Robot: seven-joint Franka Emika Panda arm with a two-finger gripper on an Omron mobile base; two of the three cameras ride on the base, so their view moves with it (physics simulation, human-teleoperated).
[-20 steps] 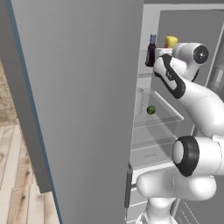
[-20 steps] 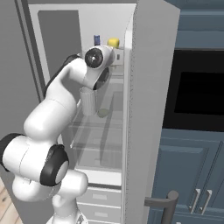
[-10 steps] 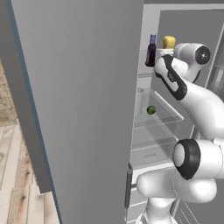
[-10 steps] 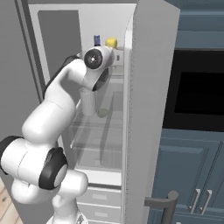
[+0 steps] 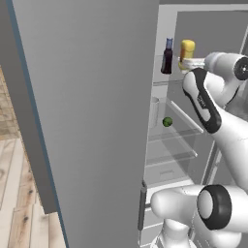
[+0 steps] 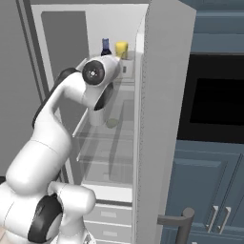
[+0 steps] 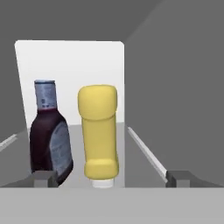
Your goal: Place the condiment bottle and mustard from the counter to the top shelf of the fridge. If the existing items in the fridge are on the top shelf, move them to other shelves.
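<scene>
On the fridge's top shelf (image 5: 162, 83) the dark condiment bottle (image 5: 167, 57) (image 6: 106, 47) (image 7: 49, 140) with its blue cap stands upright, left of the yellow mustard (image 5: 187, 51) (image 6: 121, 49) (image 7: 100, 131). The two stand close together. My gripper (image 5: 186, 63) (image 7: 106, 177) is open just in front of the mustard, fingers spread wide on either side and holding nothing. One shelf lower (image 5: 172, 138) lie the green ball (image 5: 167, 121) (image 6: 111, 123) and the pale cylinder (image 5: 154, 111) (image 6: 97, 116).
The big grey fridge door (image 5: 87, 121) stands open on the left, close to my arm. White drawers (image 6: 107, 217) sit under the racks. Right of the fridge are a black oven (image 6: 214, 105) and blue-grey cabinets (image 6: 205, 190).
My hand and elbow have drawn back a little from the top shelf. The dark bottle, the ball and the cylinder have stayed in place; the mustard has shifted slightly left.
</scene>
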